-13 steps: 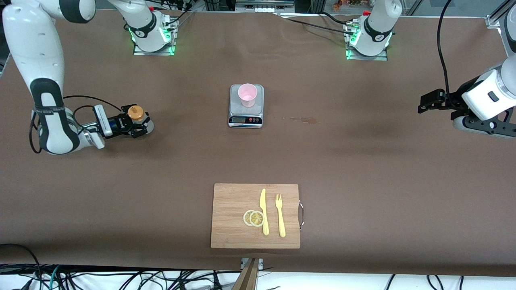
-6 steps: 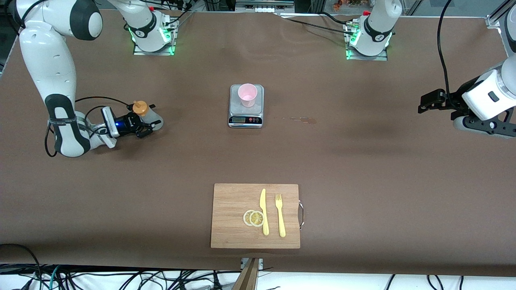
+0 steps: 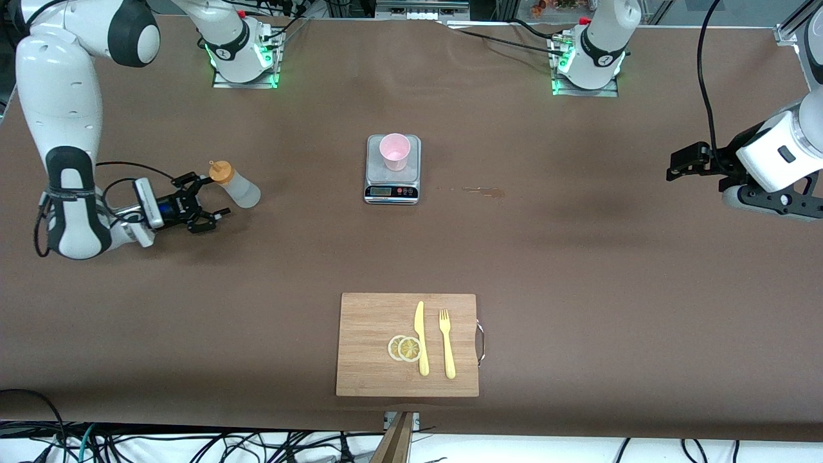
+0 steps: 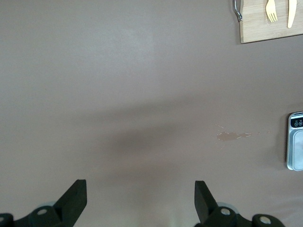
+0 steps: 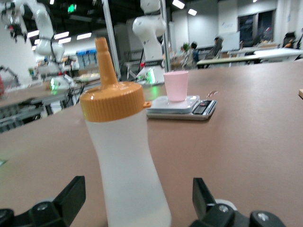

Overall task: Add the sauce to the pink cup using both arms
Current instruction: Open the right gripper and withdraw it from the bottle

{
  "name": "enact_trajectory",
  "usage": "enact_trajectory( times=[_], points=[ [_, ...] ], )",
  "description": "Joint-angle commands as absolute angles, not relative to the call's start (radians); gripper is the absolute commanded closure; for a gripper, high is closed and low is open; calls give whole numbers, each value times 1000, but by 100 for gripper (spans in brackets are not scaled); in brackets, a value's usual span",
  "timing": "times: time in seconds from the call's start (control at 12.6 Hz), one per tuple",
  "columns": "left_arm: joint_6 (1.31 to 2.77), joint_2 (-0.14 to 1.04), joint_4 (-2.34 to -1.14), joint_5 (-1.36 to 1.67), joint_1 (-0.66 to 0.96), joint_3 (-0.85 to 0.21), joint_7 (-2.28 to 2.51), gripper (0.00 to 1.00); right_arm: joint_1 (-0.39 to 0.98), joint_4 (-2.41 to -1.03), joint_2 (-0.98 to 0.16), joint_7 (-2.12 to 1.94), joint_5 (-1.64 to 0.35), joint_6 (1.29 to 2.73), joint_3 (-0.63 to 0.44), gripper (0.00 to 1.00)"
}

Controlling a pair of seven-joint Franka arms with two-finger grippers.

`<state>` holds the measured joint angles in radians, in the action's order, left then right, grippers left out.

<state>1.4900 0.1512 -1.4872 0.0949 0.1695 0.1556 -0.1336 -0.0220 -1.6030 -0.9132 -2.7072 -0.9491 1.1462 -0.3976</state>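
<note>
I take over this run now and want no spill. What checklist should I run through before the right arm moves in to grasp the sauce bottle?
1. Sauce upright on the table, orange cap on: ok.
2. Right gripper open, beside the bottle, not touching it: ok.
3. Bottle between the right fingers: not ok, it stands ahead of them.
4. Pink cup upright on the scale: ok.
5. Left gripper open, waiting at its own end of the table: ok.
6. Sauce level inside the bottle: cannot tell.

A brown table (image 3: 578,270) (cables (image 3: 193,444) trail below its near edge) under ceiling strip lights (image 5: 179,4).
</note>
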Motion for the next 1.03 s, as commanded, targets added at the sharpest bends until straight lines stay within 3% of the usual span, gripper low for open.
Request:
enact_trajectory(
  times=[0.0,0.63,0.95],
  points=[
    [1480,161,-1460,74,175,158,-149,0,-15,-1543,-821,-2657,-849,1162,-413,0],
    [1480,161,-1462,74,173,160,-150,0,-11,-1663,-283,-1977,-416,1440,-308,0],
    [1480,163,-1460,72,173,160,-150,0,-9,-1686,-146,-1563,-301,1489,-235,0]
  ],
)
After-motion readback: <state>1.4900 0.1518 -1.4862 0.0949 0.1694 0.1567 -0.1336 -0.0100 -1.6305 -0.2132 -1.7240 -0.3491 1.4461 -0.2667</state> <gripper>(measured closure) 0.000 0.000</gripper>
